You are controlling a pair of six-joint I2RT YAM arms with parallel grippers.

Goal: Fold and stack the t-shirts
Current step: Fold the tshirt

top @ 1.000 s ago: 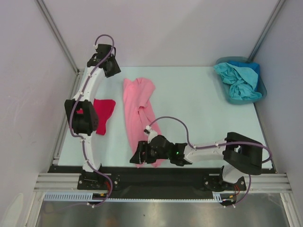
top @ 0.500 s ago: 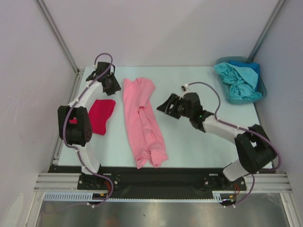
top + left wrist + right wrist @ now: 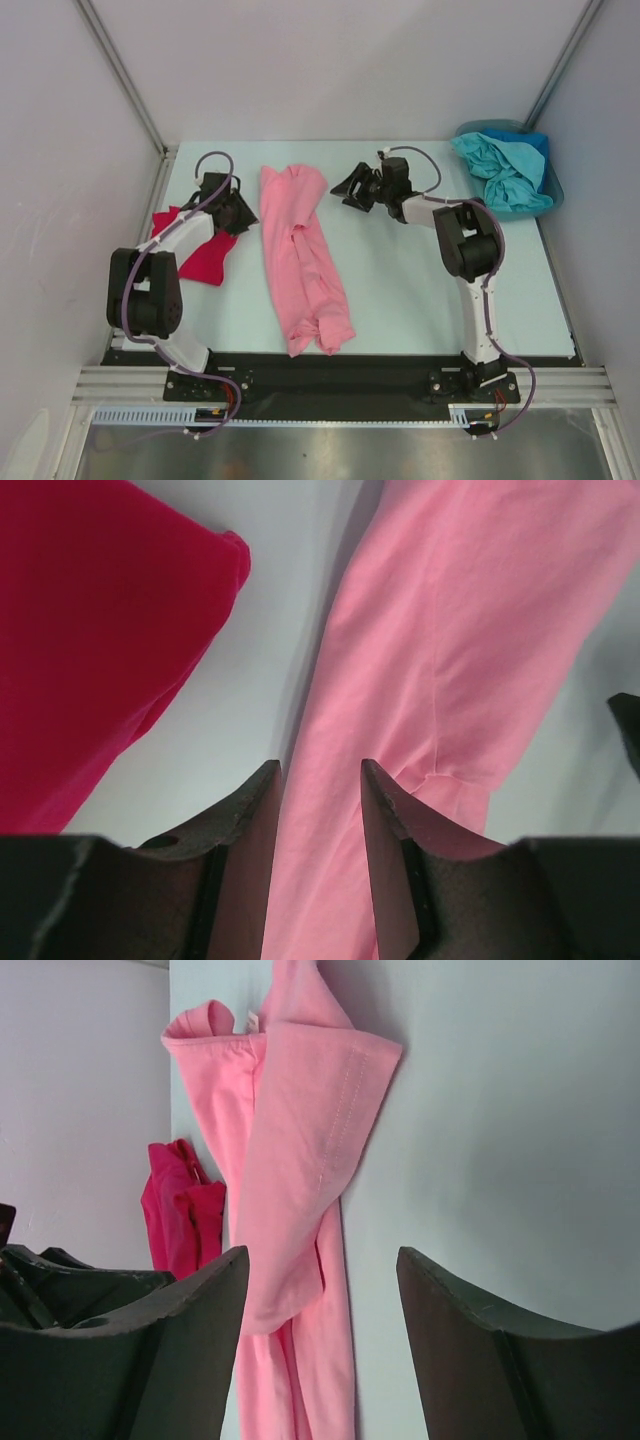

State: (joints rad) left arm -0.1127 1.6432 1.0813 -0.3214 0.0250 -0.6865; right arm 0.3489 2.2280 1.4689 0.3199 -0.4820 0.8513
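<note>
The top external camera sits high above and behind the arm bases. It faces down and forward and takes in the whole table [image 3: 400, 270] from far off.

The left wrist camera looks steeply down past the left gripper [image 3: 318, 780], close over the cloth. The red t-shirt [image 3: 90, 640] lies at its left and the pink t-shirt [image 3: 450, 660] at its right.

The right wrist camera looks low across the table past the right gripper [image 3: 320, 1255] toward the left wall [image 3: 80, 1110], from farther back.

All three views share both t-shirts.
</note>
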